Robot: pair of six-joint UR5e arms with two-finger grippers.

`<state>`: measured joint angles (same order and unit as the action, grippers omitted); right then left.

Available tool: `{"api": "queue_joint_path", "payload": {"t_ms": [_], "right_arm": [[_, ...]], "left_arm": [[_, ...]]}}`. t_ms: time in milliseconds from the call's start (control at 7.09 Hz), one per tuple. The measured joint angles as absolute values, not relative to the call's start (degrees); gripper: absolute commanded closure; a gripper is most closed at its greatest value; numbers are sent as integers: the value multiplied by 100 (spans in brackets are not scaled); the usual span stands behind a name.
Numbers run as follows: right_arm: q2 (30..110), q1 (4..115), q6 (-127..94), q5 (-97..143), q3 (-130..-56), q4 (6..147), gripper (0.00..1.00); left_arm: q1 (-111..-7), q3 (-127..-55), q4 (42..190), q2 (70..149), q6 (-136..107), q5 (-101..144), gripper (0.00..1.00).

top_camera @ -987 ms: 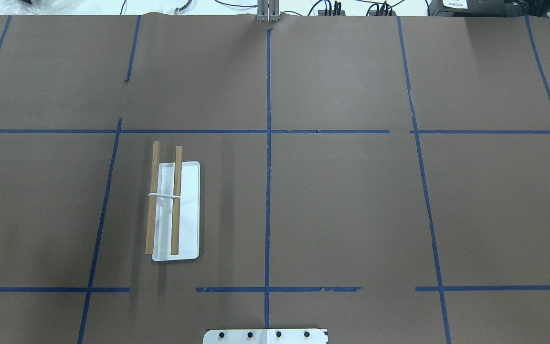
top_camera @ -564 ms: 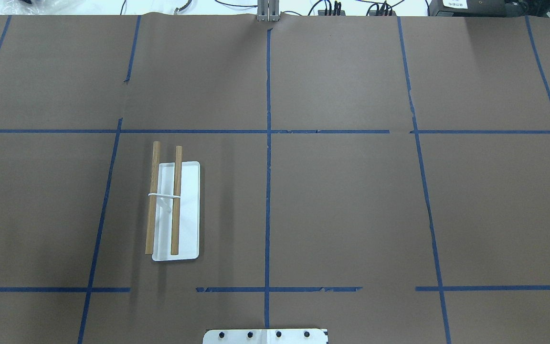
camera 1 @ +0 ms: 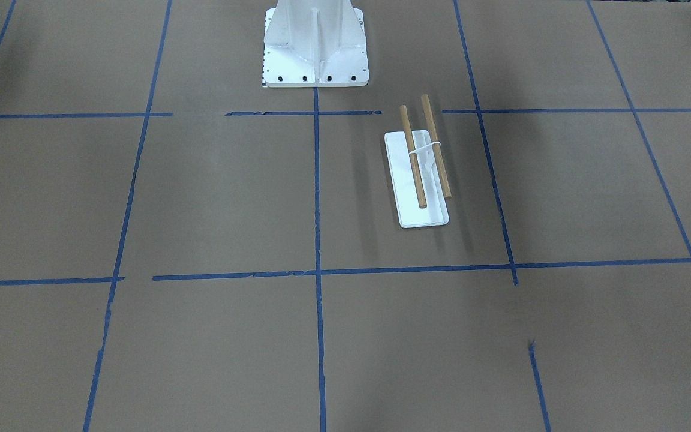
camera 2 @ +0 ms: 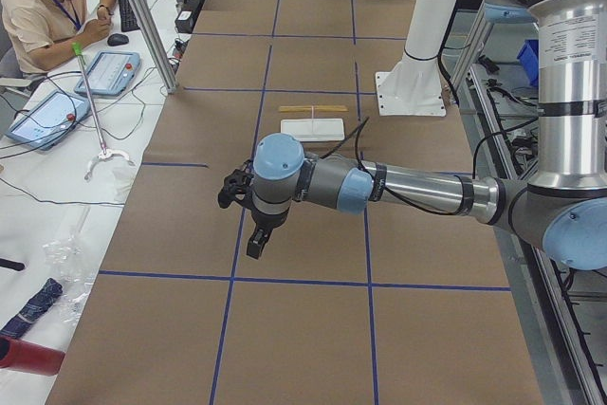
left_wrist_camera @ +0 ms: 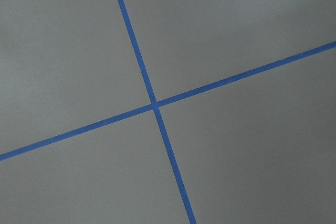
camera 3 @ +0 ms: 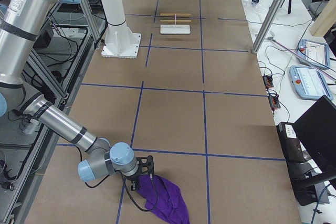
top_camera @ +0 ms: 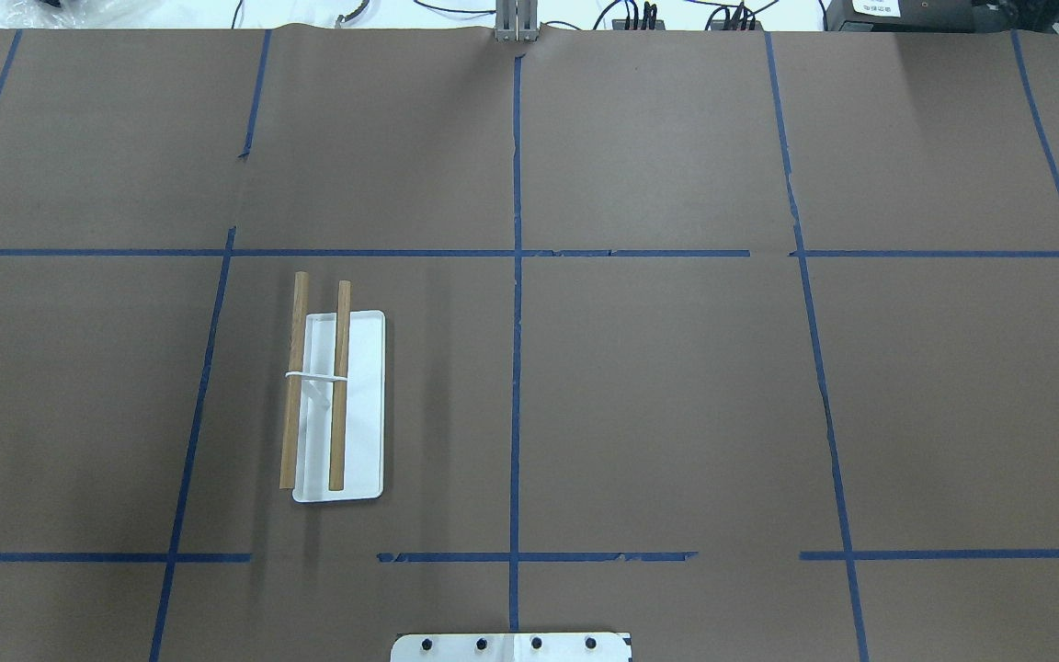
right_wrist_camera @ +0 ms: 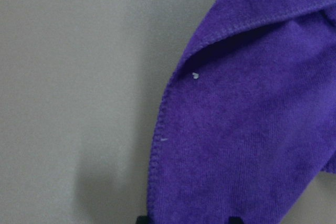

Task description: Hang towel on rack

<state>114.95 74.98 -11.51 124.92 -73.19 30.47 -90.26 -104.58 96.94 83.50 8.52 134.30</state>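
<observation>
Two dark fingertips of the right gripper are sitting spread apart over the purple towel, lower left; far beyond, the rack is standing at upper centre. The left gripper is hovering over the table; I cannot tell how far it is open.

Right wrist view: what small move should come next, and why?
Probably keep the right gripper down and finish closing it on the purple towel. Its tips stand apart over the cloth, which lies on the table, and the rack is bare.
</observation>
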Motion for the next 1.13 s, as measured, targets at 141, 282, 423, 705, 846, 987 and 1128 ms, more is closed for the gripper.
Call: {"api": "queue_joint_path", "payload": {"t_ms": [141, 282, 423, 705, 846, 987, 1128], "right_arm": [[11496, 7494, -1113, 12490, -7308, 3049, 100], [11496, 7491, -1074, 12490, -7301, 3048, 100], [11499, 7490, -979, 12489, -7297, 3043, 100], [11509, 7517, -733, 12504, -7376, 3020, 100], [11508, 7576, -597, 12540, -7569, 3017, 100], [11467, 7748, -469, 12740, -7889, 3034, 100], [11326, 8086, -376, 13260, -8152, 3063, 100]], "left_arm": [[-9026, -10458, 9694, 8350, 853, 13430, 0], [-9026, -10459, 9694, 8350, 853, 13430, 0], [-9026, -10462, 9694, 8350, 853, 13430, 0], [-9026, -10472, 9687, 8351, 853, 13428, 0], [-9026, -10483, 9690, 8362, 854, 13424, 0], [-9025, -10495, 9746, 8377, 858, 13422, 0], [-9016, -10497, 9827, 8431, 855, 13413, 0]]}}
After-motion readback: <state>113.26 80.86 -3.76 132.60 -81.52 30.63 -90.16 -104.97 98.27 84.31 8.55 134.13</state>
